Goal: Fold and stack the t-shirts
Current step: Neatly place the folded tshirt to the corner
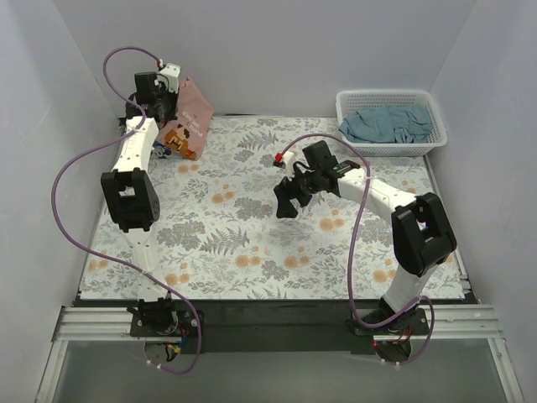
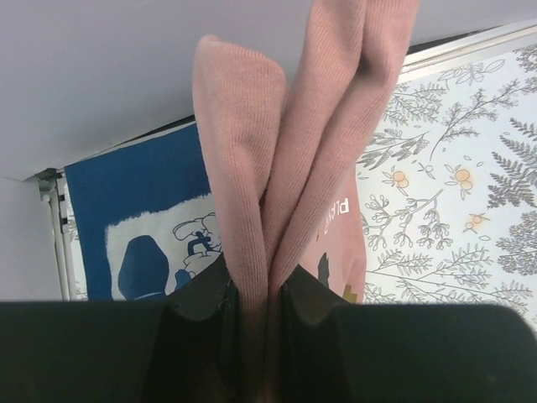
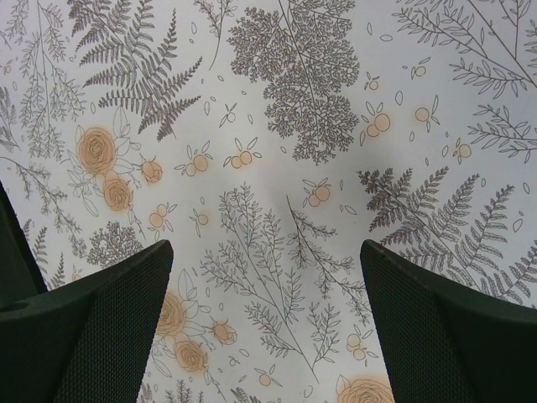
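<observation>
Dangling from the left gripper (image 2: 252, 306), whose jaws are clamping a bunched fold, the dusty-pink t-shirt (image 2: 277, 151) is hanging above the navy t-shirt (image 2: 126, 210) at the far-left corner. The right gripper (image 3: 266, 252) is hovering, jaws spread, over the floral table cloth (image 3: 294, 126), holding nothing.

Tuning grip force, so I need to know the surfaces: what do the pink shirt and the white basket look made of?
Pink shirt: soft matte knit, probably cotton jersey; fine ribs show and it droops in folds. Basket: rigid white plastic, judging by its moulded lattice walls; sheen unclear at this distance.
</observation>
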`<state>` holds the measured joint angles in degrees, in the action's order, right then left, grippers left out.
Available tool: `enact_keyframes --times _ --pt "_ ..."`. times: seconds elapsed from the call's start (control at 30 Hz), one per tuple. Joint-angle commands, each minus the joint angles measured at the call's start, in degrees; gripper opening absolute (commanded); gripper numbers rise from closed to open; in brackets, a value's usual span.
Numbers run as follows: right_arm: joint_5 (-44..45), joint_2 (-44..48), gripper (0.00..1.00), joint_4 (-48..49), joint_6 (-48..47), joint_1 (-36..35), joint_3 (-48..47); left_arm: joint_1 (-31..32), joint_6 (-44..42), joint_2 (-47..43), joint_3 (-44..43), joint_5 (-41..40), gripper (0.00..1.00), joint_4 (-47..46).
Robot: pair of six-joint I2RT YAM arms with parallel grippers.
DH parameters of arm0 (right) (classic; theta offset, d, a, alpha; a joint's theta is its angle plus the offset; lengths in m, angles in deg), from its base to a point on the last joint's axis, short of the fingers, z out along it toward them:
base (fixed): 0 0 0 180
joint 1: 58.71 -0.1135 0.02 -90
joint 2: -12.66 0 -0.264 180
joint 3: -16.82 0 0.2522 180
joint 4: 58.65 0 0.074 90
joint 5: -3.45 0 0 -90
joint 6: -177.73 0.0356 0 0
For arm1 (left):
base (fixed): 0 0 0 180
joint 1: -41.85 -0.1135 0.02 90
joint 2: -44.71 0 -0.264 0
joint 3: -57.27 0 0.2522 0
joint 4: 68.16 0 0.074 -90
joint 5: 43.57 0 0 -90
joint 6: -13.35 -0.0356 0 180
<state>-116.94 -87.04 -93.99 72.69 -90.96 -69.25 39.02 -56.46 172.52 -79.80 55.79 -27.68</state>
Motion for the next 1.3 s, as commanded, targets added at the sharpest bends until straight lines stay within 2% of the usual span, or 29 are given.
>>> enact_keyframes --times 0.0,0.43,0.77,1.03,1.1,1.13,1.2,1.23,1.27 --pt "-1.07 -0.76 0.98 -0.65 0.90 0.08 -2.39 -0.16 -2.87 -5.73 -0.01 -2.06 0.00 -2.98" --pt "-1.78 -3.13 0.98 -0.74 1.34 0.08 -2.75 -5.07 -5.59 -1.87 0.17 -0.23 0.00 -5.71" --pt "-1.86 -5.41 0.98 -1.09 1.60 0.08 -2.83 -7.54 -6.65 2.62 4.12 -0.31 0.00 -12.83" --pt "-1.95 -6.65 0.99 -1.35 1.78 -0.01 -2.66 -9.56 -7.88 7.45 3.86 -0.66 0.02 -18.54" --pt "-1.78 -6.74 0.98 -1.53 1.78 0.08 -2.66 -9.65 -8.58 8.77 2.20 -1.45 0.06 -18.72" --pt "-1.60 -6.74 0.98 -1.53 1.69 0.08 -2.66 -9.74 -8.67 9.99 1.58 -4.07 0.15 -18.98" --pt "-0.99 -6.65 0.98 -1.88 1.60 -0.01 -3.18 -9.91 -7.89 11.06 -0.17 -6.45 0.23 -18.64" --pt "-0.72 -6.47 0.98 -2.06 1.43 -0.01 -3.45 -10.09 -7.18 10.45 -0.62 -7.07 0.33 -18.55" --pt "0.32 -6.21 0.98 -2.67 0.64 0.08 -3.97 -10.35 -6.39 9.83 -0.45 -7.43 0.38 -18.63"
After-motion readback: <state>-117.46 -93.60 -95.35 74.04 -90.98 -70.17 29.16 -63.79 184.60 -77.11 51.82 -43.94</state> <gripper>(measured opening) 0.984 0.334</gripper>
